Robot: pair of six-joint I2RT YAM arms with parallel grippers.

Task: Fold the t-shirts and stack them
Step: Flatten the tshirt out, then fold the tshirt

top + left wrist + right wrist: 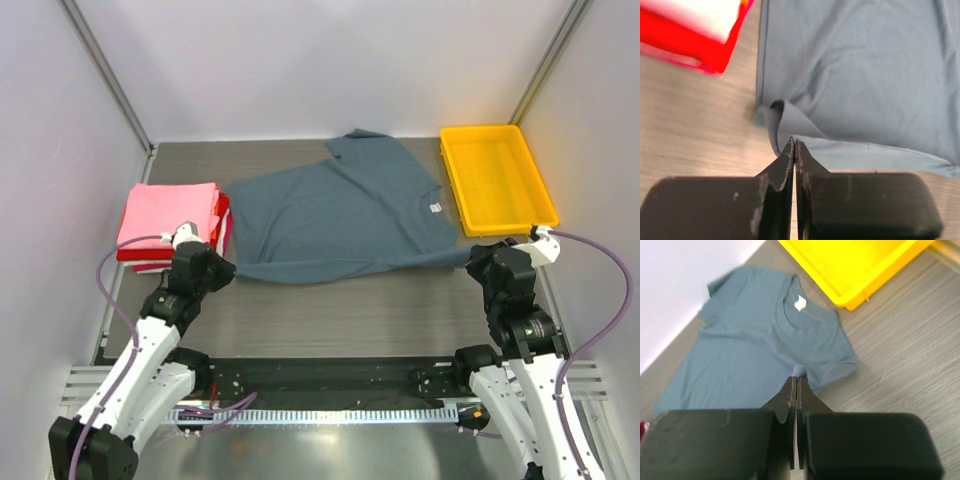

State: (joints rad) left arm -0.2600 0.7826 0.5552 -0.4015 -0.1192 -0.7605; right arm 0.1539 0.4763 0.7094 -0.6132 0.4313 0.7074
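A slate blue-grey t-shirt (pixel 340 215) lies spread across the middle of the table, its collar toward the right. My left gripper (pixel 224 268) is shut on the shirt's near left hem corner (pixel 790 125), which is bunched up at the tips of my left gripper (pixel 794 143). My right gripper (pixel 472 258) is shut on a small pinch of cloth by the near sleeve (pixel 837 367); the pinch pokes out past the tips of my right gripper (pixel 797 379). Folded t-shirts form a stack (pixel 170 225) at the left, pink on top, red below (pixel 695 47).
A yellow plastic tray (pixel 497 180) stands at the back right, just beyond the shirt's collar (pixel 790 315); in the right wrist view the tray (pixel 855 265) sits close to the sleeve. Walls enclose the table on three sides.
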